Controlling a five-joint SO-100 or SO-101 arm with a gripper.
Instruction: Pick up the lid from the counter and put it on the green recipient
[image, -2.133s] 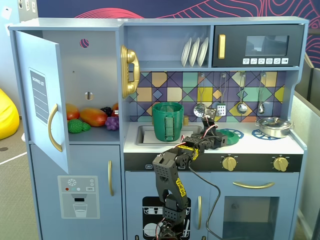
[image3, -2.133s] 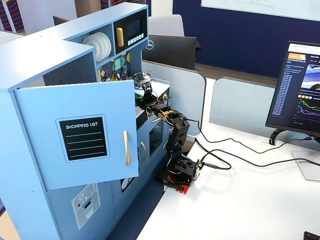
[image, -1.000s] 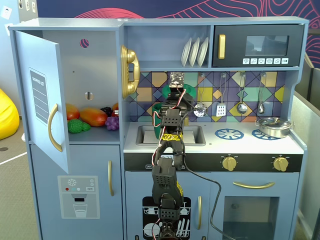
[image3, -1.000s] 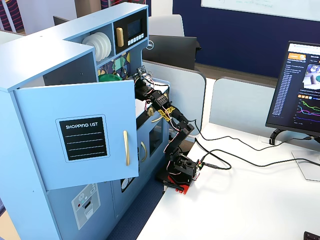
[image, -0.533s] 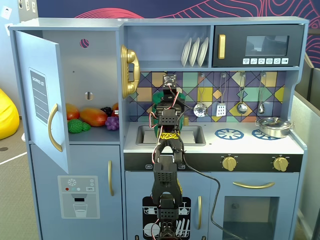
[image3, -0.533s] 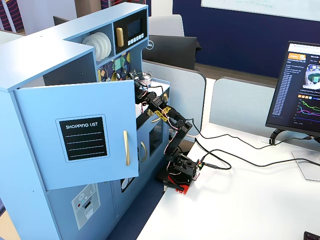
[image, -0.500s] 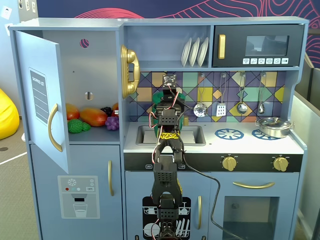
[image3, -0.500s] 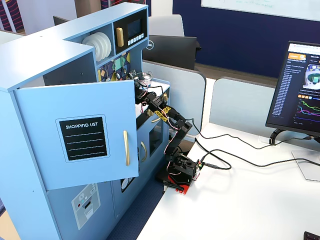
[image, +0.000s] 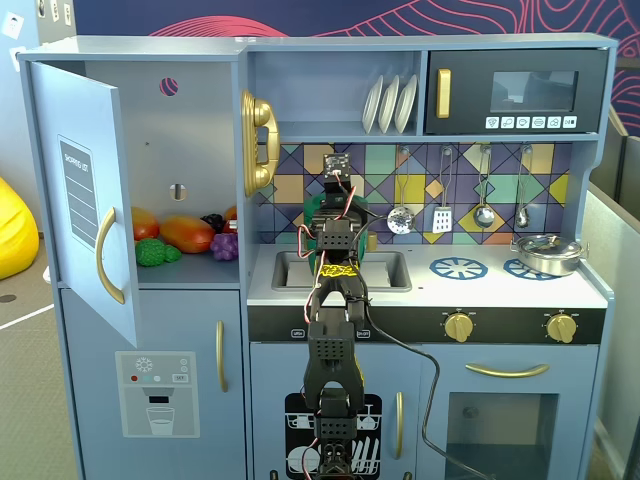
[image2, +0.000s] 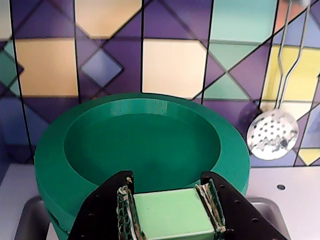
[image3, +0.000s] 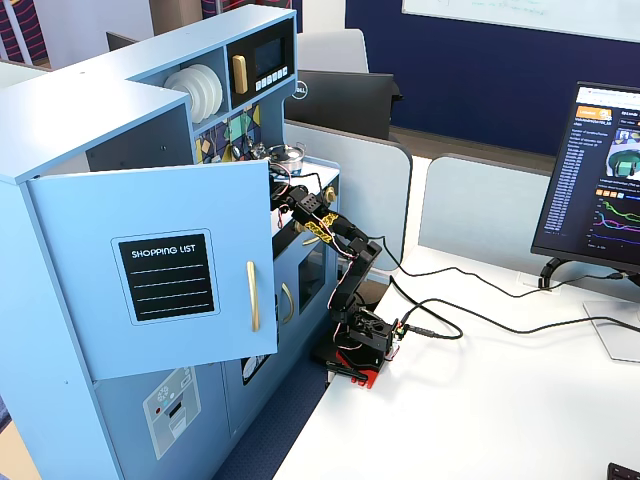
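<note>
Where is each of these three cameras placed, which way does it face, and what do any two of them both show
A fixed view: stands in front of the toy kitchen, facing it head-on; the whole arm rises up the middle, hiding most of the green recipient.
Wrist view: rides on the gripper, looking at the tiled back wall; the jaws clamp the knob of the lid.
Another fixed view: sits off to the side above a white desk, looking along the kitchen front; arm and base show.
Shared: both fixed views show the arm and the open door.

Even, bright indoor light fills both fixed views, with soft shadows and little glare. The wrist view is sharp on the backsplash, slightly soft at the bottom edge.
</note>
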